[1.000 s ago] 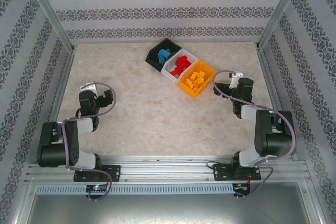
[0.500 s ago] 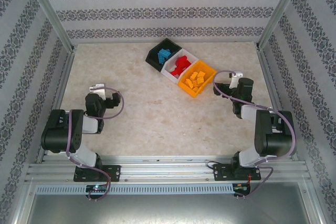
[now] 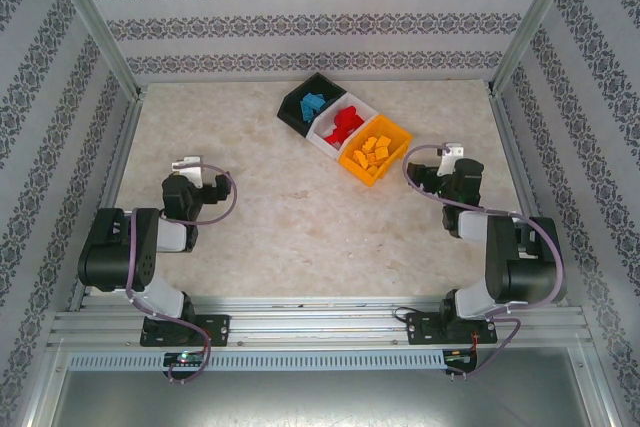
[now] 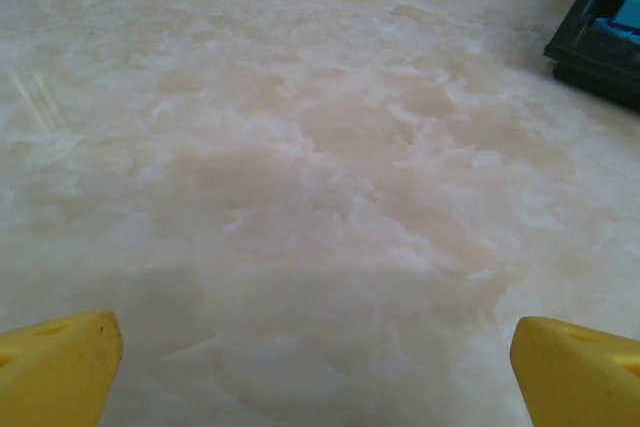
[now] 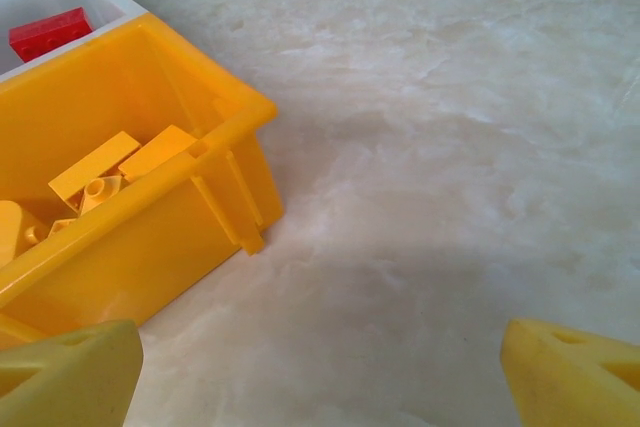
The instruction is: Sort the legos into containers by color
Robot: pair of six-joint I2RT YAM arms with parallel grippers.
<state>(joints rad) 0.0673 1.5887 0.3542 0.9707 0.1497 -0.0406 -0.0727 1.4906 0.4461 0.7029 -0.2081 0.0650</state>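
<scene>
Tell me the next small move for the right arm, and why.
Probably draw the right gripper back from the orange plastic bin and park it. Its fingers stand open and empty. Blue studded bricks lie in the black plastic bin, red bricks in the white plastic bin, orange-yellow bricks in the orange one, so sorting looks finished.

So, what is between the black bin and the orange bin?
The white bin, holding red legos, sits between the black bin and the orange bin, touching both, as the top view shows.
</scene>
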